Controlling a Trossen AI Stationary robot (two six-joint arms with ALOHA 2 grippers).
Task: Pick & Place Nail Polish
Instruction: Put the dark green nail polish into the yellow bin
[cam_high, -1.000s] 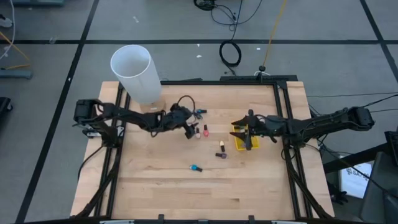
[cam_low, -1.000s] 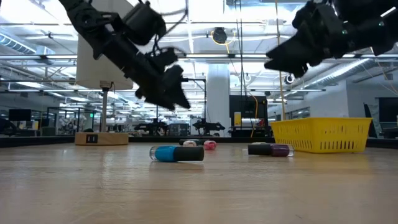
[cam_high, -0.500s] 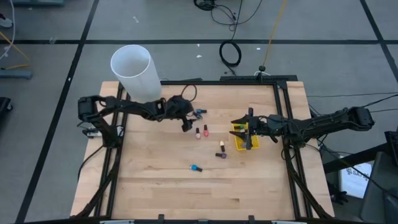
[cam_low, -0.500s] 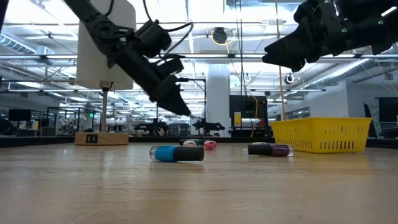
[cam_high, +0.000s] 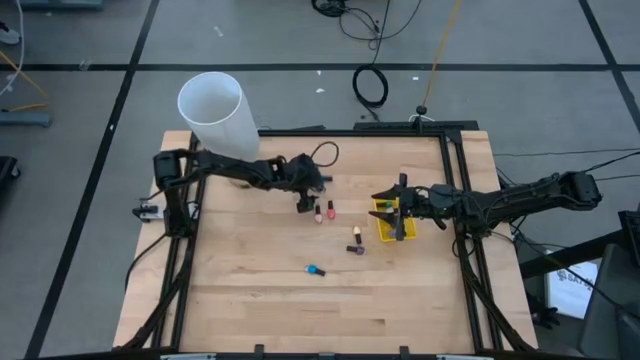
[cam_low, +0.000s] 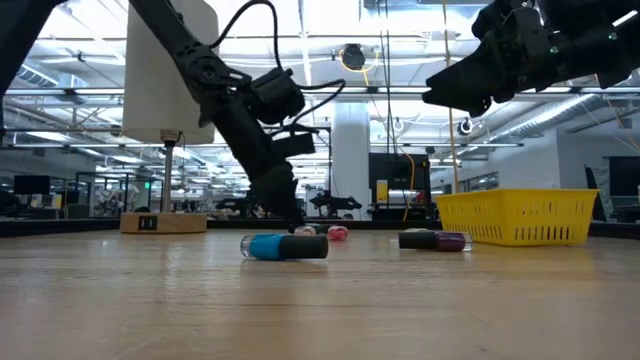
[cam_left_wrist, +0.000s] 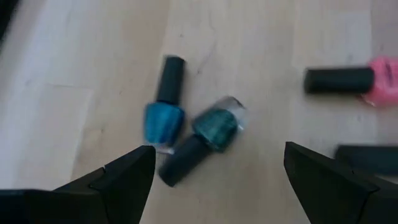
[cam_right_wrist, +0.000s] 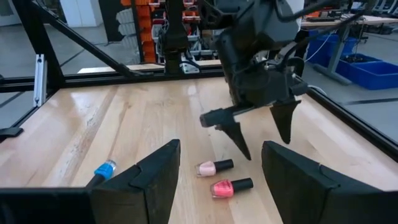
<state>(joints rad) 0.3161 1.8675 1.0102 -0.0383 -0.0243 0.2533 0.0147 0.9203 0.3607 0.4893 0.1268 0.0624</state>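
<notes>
The left tool (cam_high: 304, 199) has swung toward the table's back and dropped low, fingers still spread.

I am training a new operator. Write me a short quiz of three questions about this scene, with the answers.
1. True or false: the left claw is open and holds nothing.
2. What colour is the bin by the right claw? A red, B yellow, C white.
3. Fill in (stand / lie): in the left wrist view, the blue bottle and the teal bottle both ___ on the wood.

Key: 1 true; 2 B; 3 lie.
</notes>
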